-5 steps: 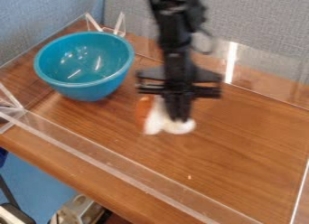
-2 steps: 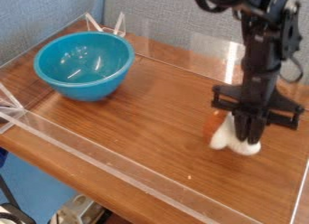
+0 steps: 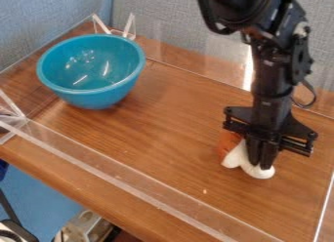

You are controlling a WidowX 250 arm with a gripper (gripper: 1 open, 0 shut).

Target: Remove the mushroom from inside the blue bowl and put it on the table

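Note:
The blue bowl [image 3: 89, 70] stands at the back left of the table [image 3: 144, 139], and its inside looks empty. My gripper [image 3: 260, 160] points straight down over the right side of the table, far from the bowl. It is shut on the mushroom [image 3: 239, 156], whose orange-brown cap and cream-white stem poke out left of and below the fingers. The mushroom hangs at or just above the wood; I cannot tell whether it touches.
Low clear acrylic walls [image 3: 117, 182] run around the tabletop, with the front wall near the camera and the right wall [image 3: 323, 202] close to the gripper. A blue-grey backdrop stands behind the table.
The gripper carried the mushroom from the table's middle to the right side and lowered it towards the wood. The bowl has not moved.

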